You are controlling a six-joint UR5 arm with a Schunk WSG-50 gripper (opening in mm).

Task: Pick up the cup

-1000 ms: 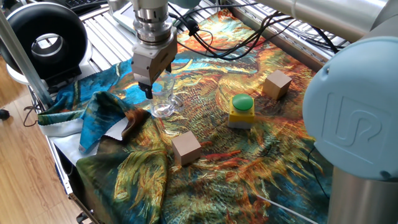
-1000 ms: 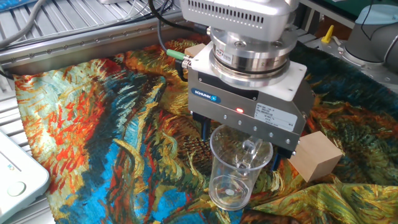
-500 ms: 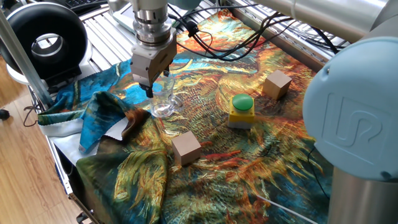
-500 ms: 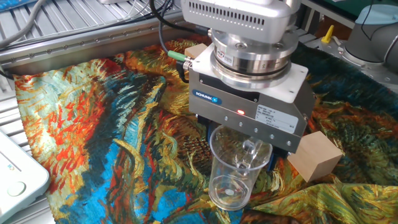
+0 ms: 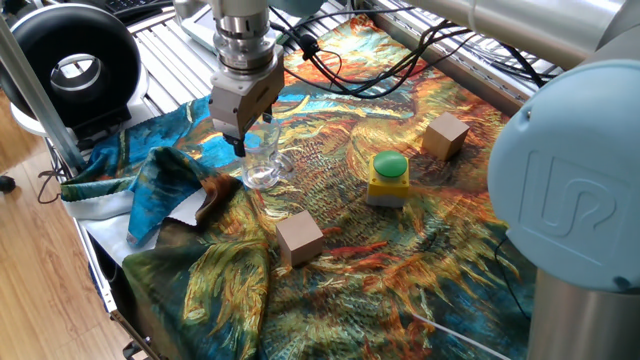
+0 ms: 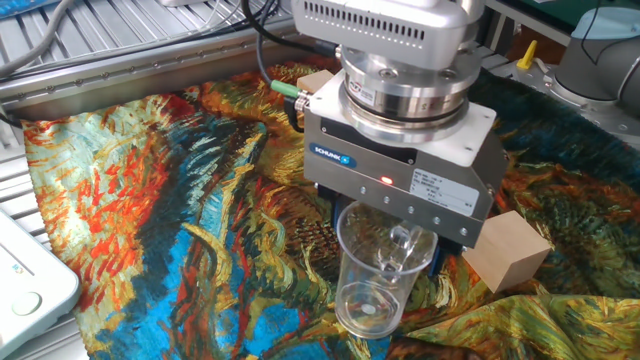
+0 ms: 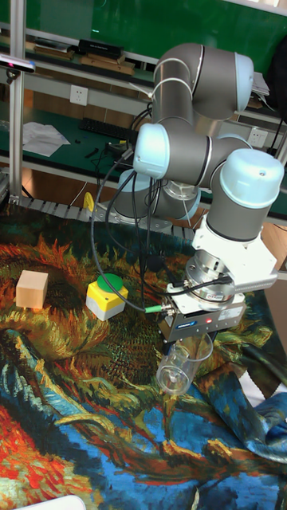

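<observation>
Looking down, you find the cup [image 6: 378, 272] upright directly beneath your tool [image 6: 383, 247], one finger on either side of its rim, grip state unclear.

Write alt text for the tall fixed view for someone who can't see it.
A grey robot arm's gripper sits at the rim of a clear cup, upright on a colourful painted cloth. A yellow-and-green button and a wooden cube lie left.
</observation>
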